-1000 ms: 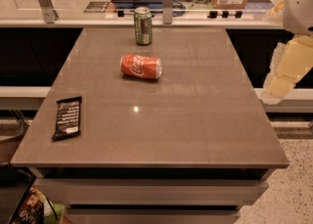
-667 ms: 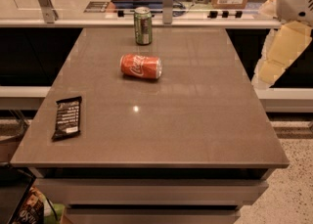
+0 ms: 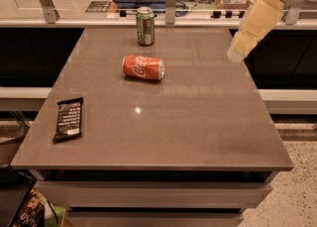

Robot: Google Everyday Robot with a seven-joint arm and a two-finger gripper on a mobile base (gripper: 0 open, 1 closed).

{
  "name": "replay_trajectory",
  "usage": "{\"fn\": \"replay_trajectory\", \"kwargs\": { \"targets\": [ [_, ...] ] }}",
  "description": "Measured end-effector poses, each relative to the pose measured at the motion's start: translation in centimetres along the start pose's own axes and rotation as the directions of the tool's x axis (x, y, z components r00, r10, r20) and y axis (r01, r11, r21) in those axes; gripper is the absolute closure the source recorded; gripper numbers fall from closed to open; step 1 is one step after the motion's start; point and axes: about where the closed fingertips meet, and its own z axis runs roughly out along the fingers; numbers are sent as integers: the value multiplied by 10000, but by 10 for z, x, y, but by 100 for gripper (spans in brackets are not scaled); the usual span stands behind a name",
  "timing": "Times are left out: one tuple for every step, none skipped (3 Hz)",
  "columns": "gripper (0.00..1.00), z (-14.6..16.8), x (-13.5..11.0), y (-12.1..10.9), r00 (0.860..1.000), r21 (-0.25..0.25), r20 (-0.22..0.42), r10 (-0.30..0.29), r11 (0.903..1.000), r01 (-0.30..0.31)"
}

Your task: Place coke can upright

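Camera view: shows the coke can [image 3: 143, 67] on its side at upper centre of the worktop [image 3: 198, 122], needing righting. Puts the gripper [image 3: 237, 50] upper right, well apart, likely poised to reach; cannot tell its opening.

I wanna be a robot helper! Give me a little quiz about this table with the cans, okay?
1. True or false: the coke can lies on its side.
2. What stands upright behind it? A) a green can B) a mug C) a bottle
3. Fill in: in the camera view, the gripper hangs over the table's ___ edge.
Key: 1 true. 2 A. 3 right; it touches neither can.
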Motion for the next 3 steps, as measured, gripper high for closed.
{"fn": "replay_trajectory", "kwargs": {
  "targets": [
    [0,15,-31,-19,9987,151,-128,486,9987,-484],
    [0,26,-61,-29,9977,687,-217,644,9957,-628],
    [0,50,-83,-40,9939,1144,-880,664,9919,-562]
  ]
}}
